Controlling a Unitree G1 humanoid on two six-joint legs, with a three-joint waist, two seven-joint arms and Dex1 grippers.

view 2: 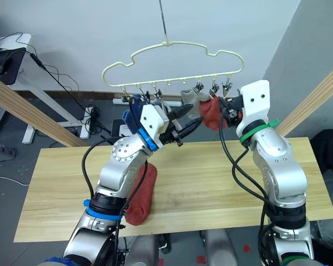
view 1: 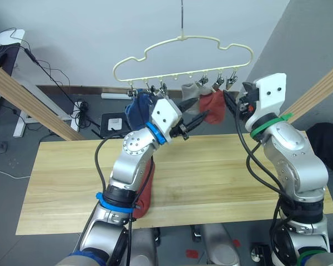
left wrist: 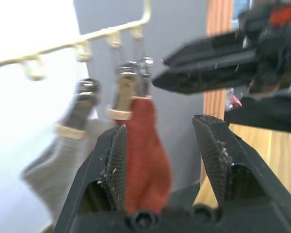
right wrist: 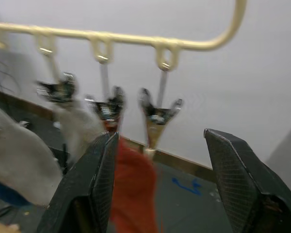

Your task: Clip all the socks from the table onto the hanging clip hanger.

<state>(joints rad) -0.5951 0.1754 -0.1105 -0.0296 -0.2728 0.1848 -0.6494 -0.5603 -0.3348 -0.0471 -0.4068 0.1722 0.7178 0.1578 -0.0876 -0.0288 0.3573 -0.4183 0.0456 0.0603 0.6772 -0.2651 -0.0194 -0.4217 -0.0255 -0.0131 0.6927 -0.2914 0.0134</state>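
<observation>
- The left hand (view 2: 190, 123) is raised beside the hanging red sock (view 2: 211, 112), fingers apart and holding nothing.
- The right hand (view 1: 231, 101) is up just on that sock's other side, fingers spread too.
- Blue sock (view 1: 136, 108) and grey sock (view 1: 193, 90) hang clipped on the clip hanger (view 1: 183, 41).
- Another red sock (view 2: 141, 194) lies at the bench's (view 2: 211, 183) near edge.

My arms: silver-grey jointed shells, black cables looped outside. Blue band on left wrist, green on right. White wrist blocks, black textured fingers (left wrist: 213, 155), possibly rubber-padded.
</observation>
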